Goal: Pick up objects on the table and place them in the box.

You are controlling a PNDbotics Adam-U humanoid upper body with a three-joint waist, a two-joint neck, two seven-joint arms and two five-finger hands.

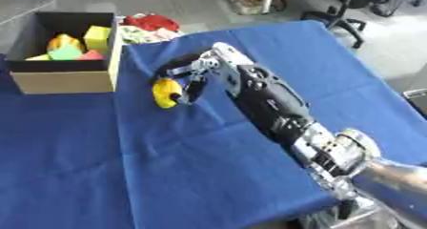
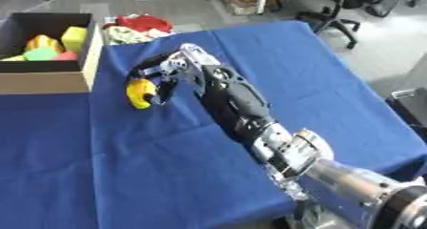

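Table (image 1: 217,175): you have a blue cloth over the whole work surface, creased down the middle.
Right arm (image 1: 275,106): yours reaches in from the lower right corner and stretches diagonally toward the upper left, black along the forearm with a silver joint near the elbow.
Box (image 1: 63,78): you see the open cardboard box at the far left of the table, dark inside, its near wall facing you.
Box contents (image 1: 71,46): you already have several coloured pieces lying in it, yellow, green, orange and red.
Right hand (image 1: 200,70): your fingers are spread open at the yellow object.
Yellow object (image 1: 165,93): it sits at your hand, low against the cloth, just right of the box.
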